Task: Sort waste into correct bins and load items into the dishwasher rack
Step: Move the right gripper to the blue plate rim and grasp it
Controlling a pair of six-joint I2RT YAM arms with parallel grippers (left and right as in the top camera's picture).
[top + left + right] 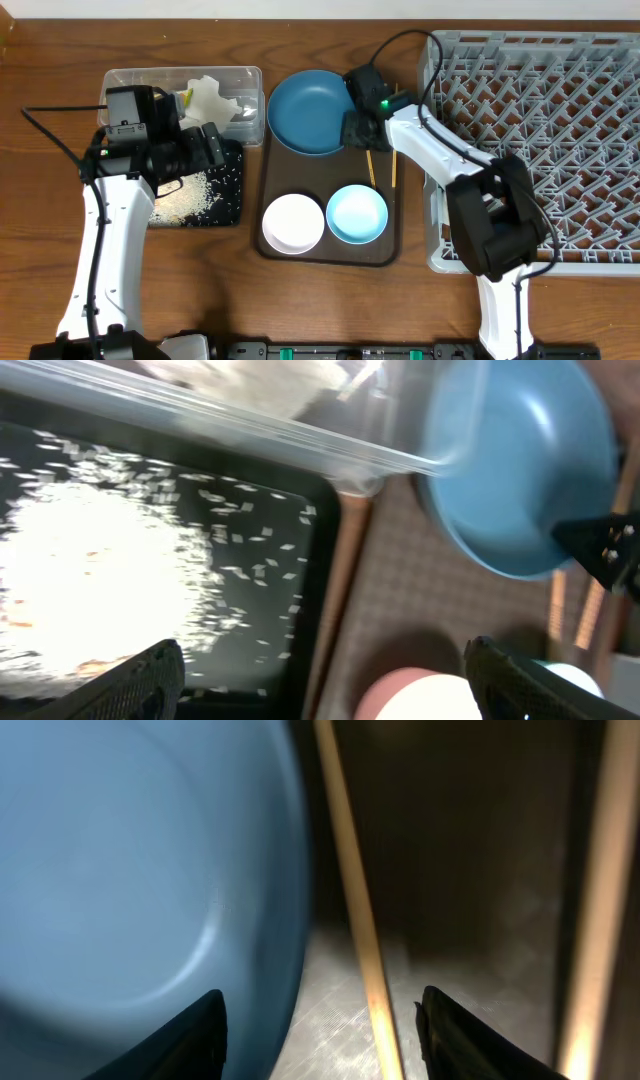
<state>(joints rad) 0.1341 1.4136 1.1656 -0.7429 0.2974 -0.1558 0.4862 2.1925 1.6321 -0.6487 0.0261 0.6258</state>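
Note:
The dark blue plate (pixel 310 110) lies at the back of the brown serving tray (pixel 300 250), with the white bowl (pixel 293 222) and light blue bowl (pixel 357 213) in front. Two chopsticks (pixel 371 168) lie right of the plate. My right gripper (pixel 358 132) is open, straddling the plate's right rim (pixel 150 870) and one chopstick (pixel 355 920). My left gripper (pixel 205 145) is open above the black tray (pixel 232 205) holding rice grains (pixel 90 580). Crumpled tissue (pixel 208 98) sits in the clear tub (pixel 130 78). The small white cup and snack wrapper are not visible.
The grey dishwasher rack (pixel 560 130) fills the right side, close against the serving tray's right edge. The clear tub touches the black tray's back edge. Bare wooden table lies in front of both trays.

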